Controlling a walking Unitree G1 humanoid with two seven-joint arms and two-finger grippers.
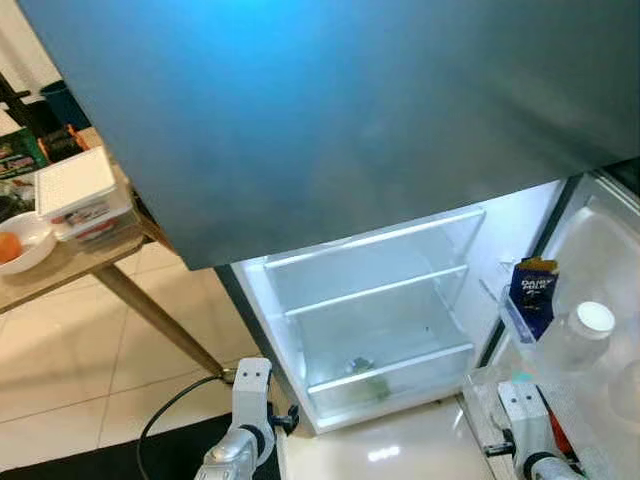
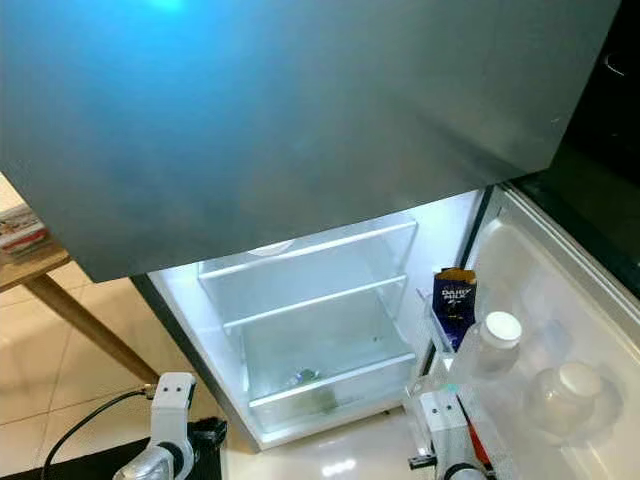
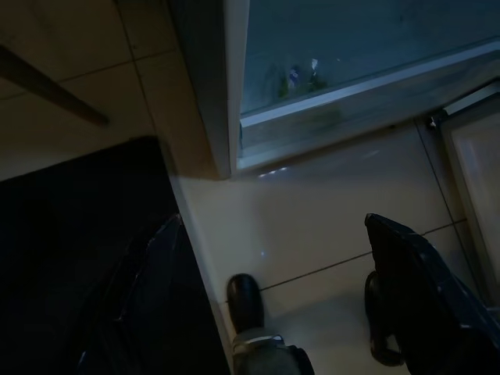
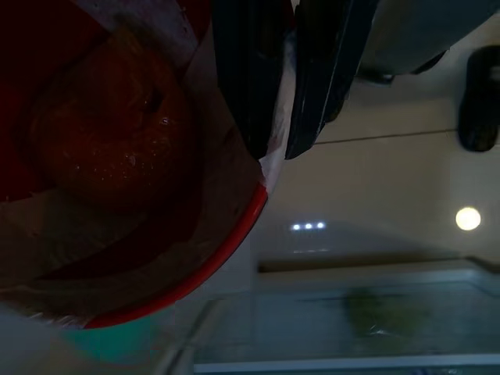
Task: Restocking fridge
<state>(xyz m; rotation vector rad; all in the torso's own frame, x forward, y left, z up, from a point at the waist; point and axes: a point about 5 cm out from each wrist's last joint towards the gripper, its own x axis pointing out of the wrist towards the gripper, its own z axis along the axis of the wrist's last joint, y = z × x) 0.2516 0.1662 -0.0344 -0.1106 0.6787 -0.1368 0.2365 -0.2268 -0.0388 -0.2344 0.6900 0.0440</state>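
1. Fridge (image 1: 380, 300): lower door open, glass shelves lit and nearly bare; something small and green sits in the bottom drawer.
2. Door rack (image 2: 560, 330), right: a blue Dairy Milk chocolate packet (image 2: 455, 300) stands at its far end, two white-capped clear jars (image 2: 490, 345) nearer.
3. Right claw (image 4: 285, 86): low beside the door rack, its two fingers pinched shut on the rim of a red bowl with clear film over it.
4. Bowl contents: one round orange fruit (image 4: 109, 133) with water drops, pressed against the wall.
5. Handling, as judged: bowl light, thin-walled, flexible and probably slick; a rim pinch may let it tilt or slip, so keep it level and set it flat on a shelf.
6. Left claw (image 3: 281, 289): hanging over the floor before the fridge, fingers spread, holding nothing.
7. Desk (image 1: 60, 265), far left: white lidded box (image 1: 85, 195) and a bowl with another orange.
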